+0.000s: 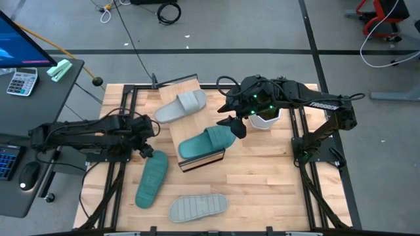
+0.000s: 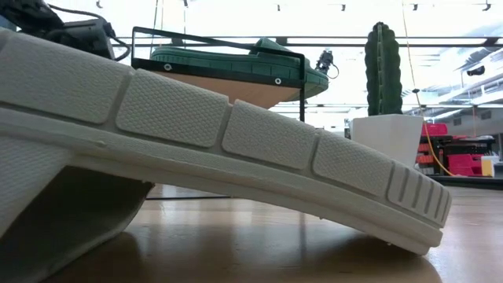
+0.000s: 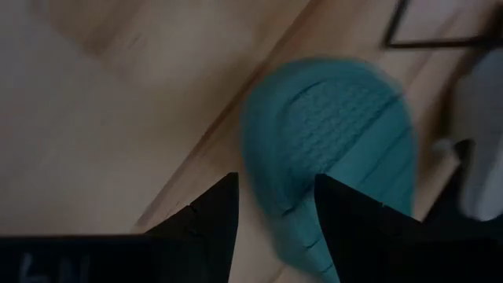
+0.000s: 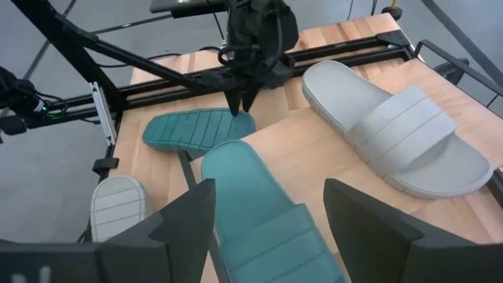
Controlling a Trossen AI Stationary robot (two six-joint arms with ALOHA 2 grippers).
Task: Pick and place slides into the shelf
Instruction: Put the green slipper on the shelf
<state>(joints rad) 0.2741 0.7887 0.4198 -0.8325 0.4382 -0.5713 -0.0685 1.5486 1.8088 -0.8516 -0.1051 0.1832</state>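
Left hand (image 1: 147, 153) hovers with fingers apart over the upturned teal slide (image 1: 151, 179); right hand (image 1: 235, 124) hangs released above the shelf (image 1: 197, 161). Two slides shelved, two remain.

- Four slides in all on the slatted table, seen from above.
- Two are teal-green: one (image 1: 207, 141) strap-up on the shelf, one (image 1: 151, 178) sole-up on the tabletop.
- Two are pale grey: one (image 1: 182, 105) strap-up on the shelf, one (image 1: 198, 207) sole-up near the table's front edge.
- One shelf (image 1: 186, 84), a light wood board with dark trim.
- Two dark robot arms, one on each side of the table.
- One white pot (image 1: 266, 119) at the table's far side, holding one green cactus (image 2: 383, 69).
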